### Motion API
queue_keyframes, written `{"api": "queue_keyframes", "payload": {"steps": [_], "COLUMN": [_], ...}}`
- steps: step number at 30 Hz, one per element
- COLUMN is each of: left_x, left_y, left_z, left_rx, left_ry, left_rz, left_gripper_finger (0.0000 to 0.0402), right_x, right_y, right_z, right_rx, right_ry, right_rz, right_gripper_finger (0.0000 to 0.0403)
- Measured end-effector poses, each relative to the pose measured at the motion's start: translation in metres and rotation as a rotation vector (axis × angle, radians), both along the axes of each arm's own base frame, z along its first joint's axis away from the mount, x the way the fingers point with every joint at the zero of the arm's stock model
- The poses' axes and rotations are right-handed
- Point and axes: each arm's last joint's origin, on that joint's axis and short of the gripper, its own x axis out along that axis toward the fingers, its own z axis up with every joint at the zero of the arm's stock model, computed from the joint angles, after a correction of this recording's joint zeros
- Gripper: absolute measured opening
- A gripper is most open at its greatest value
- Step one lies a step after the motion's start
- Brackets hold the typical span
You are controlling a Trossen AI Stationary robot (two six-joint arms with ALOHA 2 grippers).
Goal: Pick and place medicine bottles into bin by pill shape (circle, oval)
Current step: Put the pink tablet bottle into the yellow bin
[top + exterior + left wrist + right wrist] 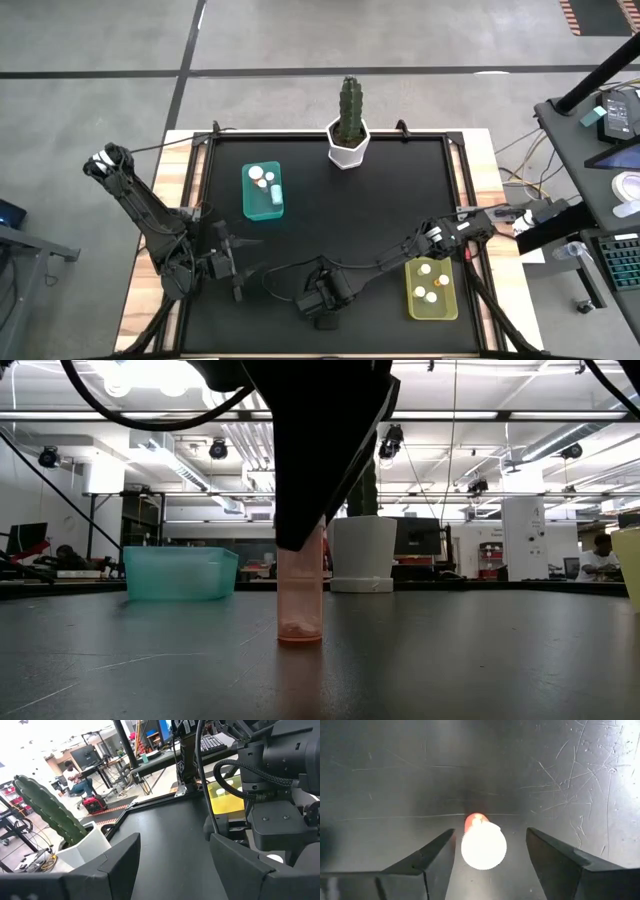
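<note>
- Standing upright at the near edge of the table (300,190), one orange medicine bottle (300,592) has its long axis vertical; pills lie at its base.
- Right claw (490,851) hangs directly above this bottle, pointing straight down. Its fingers are spread wide, one to either side of the white ribbed cap, neither touching. It holds nothing. Judgement: a straight descent would bring the fingers alongside the bottle; closing on it has not yet been done.
- Right arm is clearly the nearer one. Left claw (175,865) waits beside it towards the table's left, fingers parted and empty.
- Bottle body is translucent orange plastic, cylindrical; the cap is round with a knurled rim. Table surface is matte black and finely scratched.
- Yellow bin (432,288) sits near, at the right, with four bottles in it.
- Teal bin (263,190) lies farther back on the left, holding bottles.
- Farthest, at the back edge, a white hexagonal pot (347,144) carries a cactus.
</note>
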Motion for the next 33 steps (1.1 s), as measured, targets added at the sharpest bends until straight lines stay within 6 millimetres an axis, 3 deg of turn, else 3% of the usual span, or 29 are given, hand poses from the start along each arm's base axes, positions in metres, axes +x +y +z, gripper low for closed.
{"api": "queue_keyframes", "payload": {"steps": [17,22,27,33], "left_x": [0.000,0.000,0.000,0.000], "left_y": [0.000,0.000,0.000,0.000], "left_z": [0.000,0.000,0.000,0.001], "left_rx": [0.012,0.012,0.012,0.010], "left_ry": [0.003,0.003,0.003,0.001], "left_rz": [-0.002,-0.002,-0.002,-0.002], "left_gripper_finger": [0.0224,0.0224,0.0224,0.0224], "right_x": [0.000,0.000,-0.005,-0.032], "right_y": [0.001,0.001,-0.002,-0.005], "right_z": [0.000,0.003,0.021,0.051], "right_rx": [0.018,0.022,0.026,-0.008], "right_ry": [0.009,0.003,0.000,0.094], "right_rz": [0.005,0.011,-0.002,-0.058], "right_gripper_finger": [0.0131,0.0117,0.0119,0.0120]}}
